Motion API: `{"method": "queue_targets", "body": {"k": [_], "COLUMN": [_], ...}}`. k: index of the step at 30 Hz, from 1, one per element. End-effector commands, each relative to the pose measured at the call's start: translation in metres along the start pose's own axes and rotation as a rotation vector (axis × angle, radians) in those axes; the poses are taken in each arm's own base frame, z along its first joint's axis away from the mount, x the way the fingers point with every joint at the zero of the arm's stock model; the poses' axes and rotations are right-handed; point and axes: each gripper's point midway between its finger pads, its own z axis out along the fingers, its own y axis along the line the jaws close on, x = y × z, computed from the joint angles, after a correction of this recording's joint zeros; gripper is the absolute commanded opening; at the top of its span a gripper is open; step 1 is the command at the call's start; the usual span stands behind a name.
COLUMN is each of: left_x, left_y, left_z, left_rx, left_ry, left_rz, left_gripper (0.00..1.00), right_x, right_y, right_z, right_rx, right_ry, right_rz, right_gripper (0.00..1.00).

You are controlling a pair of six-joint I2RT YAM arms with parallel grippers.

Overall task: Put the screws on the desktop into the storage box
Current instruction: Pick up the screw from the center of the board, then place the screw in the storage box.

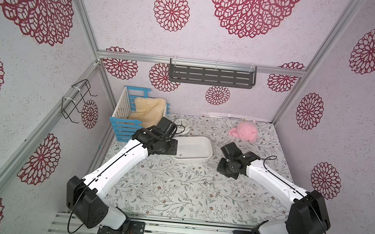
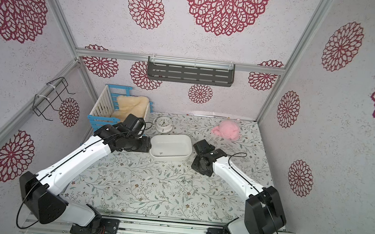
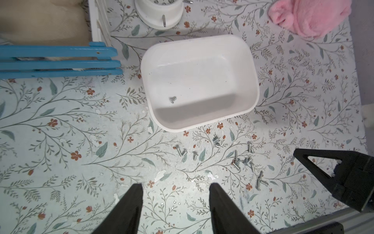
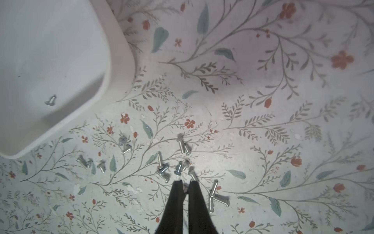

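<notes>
The step in hand looks like a pick-up from the loose pile. One screw (image 3: 173, 99) already lies on the floor of the box (image 3: 202, 81), and the other screws (image 4: 162, 170) are scattered on the tabletop (image 3: 81, 121) just outside the box's long wall, on the side facing the arm bases.

The right arm (image 1: 274, 179) reaches to a spot near the box's short end, and its black fingers (image 4: 174, 202) point down into the thick of that scatter. Its jaws are drawn almost together, with only a sliver of a gap. Whether a screw is pinched in that gap I cannot tell (something pale shows there, too small to name). The left arm (image 1: 115, 169) hangs at the box's opposite short end. Its jaws are parted about halfway, with nothing between the fingers (image 3: 127, 212).

If a screw is held, the next move calls for a lift, a short carry over the box's rim and a release. If not, the jaws need to reopen and settle astride a single shank.

The screws are bright metal, short and round-headed, and several lie crossed or touching, so they will likely roll or come up in pairs. The box is smooth white plastic, shallow, with rounded corners. The tabletop is flat and printed with leafy vines, its surface chipped in places.
</notes>
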Motion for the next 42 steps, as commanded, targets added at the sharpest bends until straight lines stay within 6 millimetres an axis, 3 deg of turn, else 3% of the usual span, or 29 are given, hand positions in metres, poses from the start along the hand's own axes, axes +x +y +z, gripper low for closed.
{"method": "queue_targets", "body": {"k": [1, 7, 13, 20, 31, 36, 42], "left_x": [-0.007, -0.007, 0.002, 0.013, 0.018, 0.019, 0.022], "left_y": [0.013, 0.022, 0.033, 0.04, 0.044, 0.045, 0.045], "left_z": [-0.008, -0.018, -0.026, -0.031, -0.028, -0.028, -0.026], "left_rx": [-0.026, -0.03, -0.035, -0.038, -0.05, -0.052, -0.049], "left_ry": [-0.05, -0.079, -0.092, -0.098, -0.087, -0.087, -0.076], "left_rz": [-0.032, -0.065, -0.093, -0.118, -0.126, -0.126, -0.121], "left_gripper": [0.59, 0.59, 0.59, 0.6, 0.61, 0.62, 0.62], "right_x": [-0.031, -0.072, -0.096, -0.104, -0.1, -0.104, -0.113], "right_y": [0.025, 0.077, 0.118, 0.145, 0.168, 0.174, 0.182], "right_z": [-0.023, -0.022, 0.015, 0.068, 0.12, 0.123, 0.091], "right_rx": [-0.023, -0.066, -0.073, -0.045, -0.023, -0.028, -0.052], "right_ry": [-0.079, -0.109, -0.089, -0.043, 0.026, 0.023, -0.032], "right_rz": [-0.073, -0.132, -0.175, -0.199, -0.212, -0.211, -0.215], "right_gripper": [0.02, 0.02, 0.02, 0.02, 0.03, 0.03, 0.1]}}
